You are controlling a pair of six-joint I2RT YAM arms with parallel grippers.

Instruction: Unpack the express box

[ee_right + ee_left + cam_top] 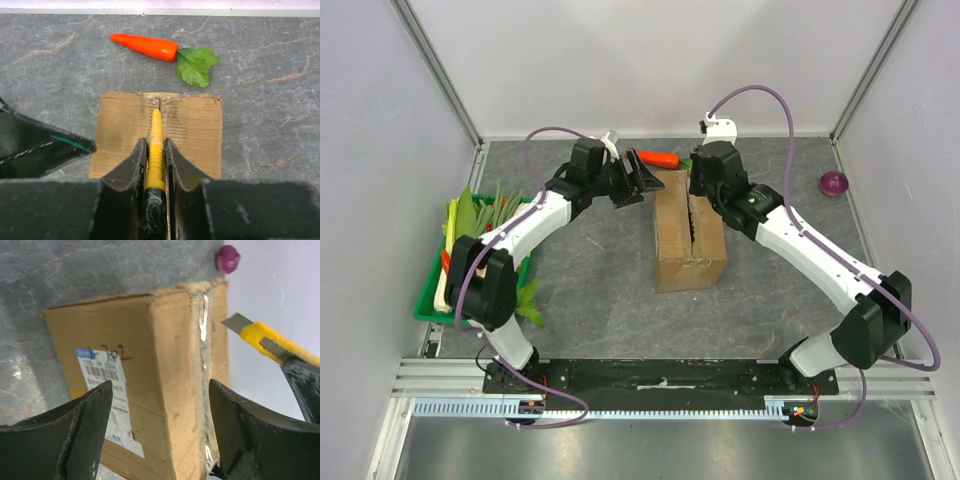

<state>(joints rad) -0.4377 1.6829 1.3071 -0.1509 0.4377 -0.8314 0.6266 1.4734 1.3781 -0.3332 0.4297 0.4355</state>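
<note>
Cutting the tape, first step of the unpacking: the right gripper (156,143), fingers clamped on a yellow utility knife (156,127), holds the blade at the far end of the top seam of the express box (690,232). The box stands mid-table (590,290) between the two arms, its flaps down. The left gripper (160,386) hangs at the box's left side, fingers spread wide with nothing between them — whether it touches the cardboard cannot be told.

The next move appears to call for a straight, shallow pull of the blade along the seam toward the near edge, with the box kept from sliding.

Only the left wrist view shows the white-and-blue label (107,390) on the box's side and the bare blade tip. Only the right wrist view shows the knife lined up on the seam, with a carrot (145,46) lying just beyond the box. The overhead view alone takes in the green tray (425,305) of vegetables at far left; a red onion (833,183) lies well apart at right.
</note>
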